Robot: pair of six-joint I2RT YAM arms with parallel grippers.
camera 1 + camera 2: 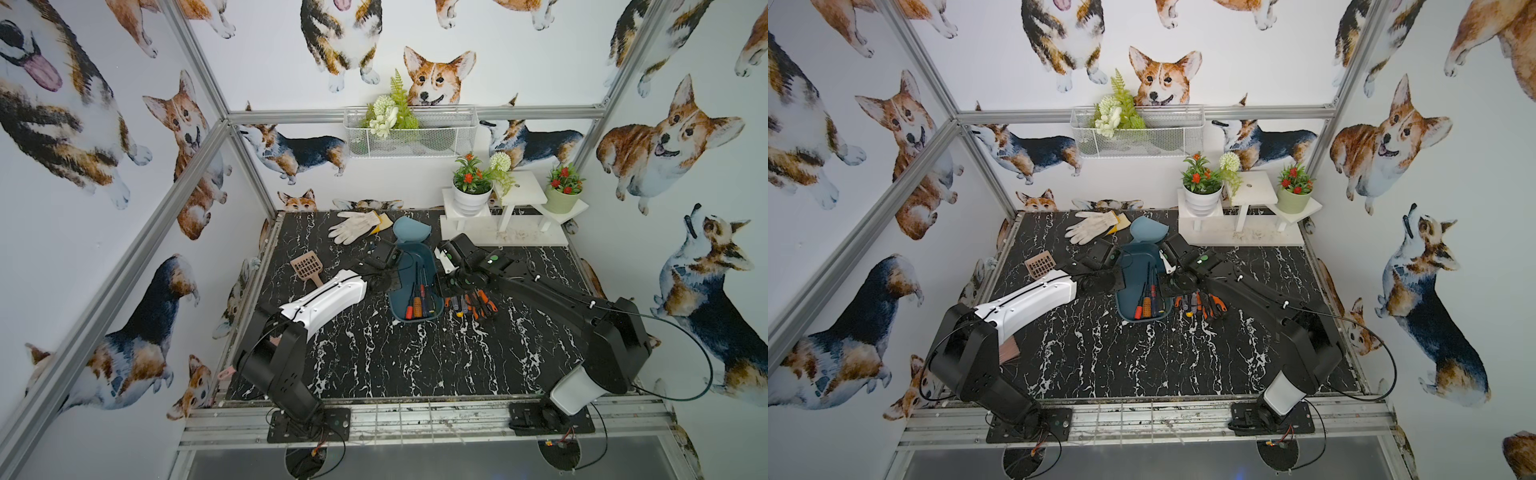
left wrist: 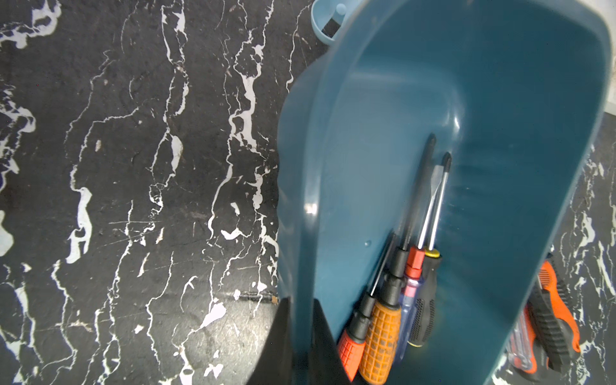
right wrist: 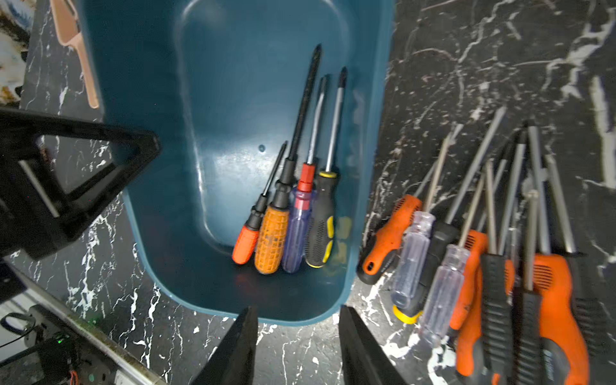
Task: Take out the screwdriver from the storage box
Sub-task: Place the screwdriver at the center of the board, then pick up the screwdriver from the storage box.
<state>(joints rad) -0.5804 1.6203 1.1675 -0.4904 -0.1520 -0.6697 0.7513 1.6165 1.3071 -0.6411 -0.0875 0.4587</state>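
Both top views looked steeply down from high above the table's front edge toward its back edge, far enough off to hold the whole top. They shared nearly everything. The left wrist camera sat close against the box's long wall, facing along its inside. The right wrist camera looked down into the box from close above, catching the table beside it. Both wrist views shared the four screwdrivers inside.

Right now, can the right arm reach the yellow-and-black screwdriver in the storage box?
Probably yes: the right gripper hangs open by the storage box, and nothing covers the yellow-and-black screwdriver, though the box wall lies close.
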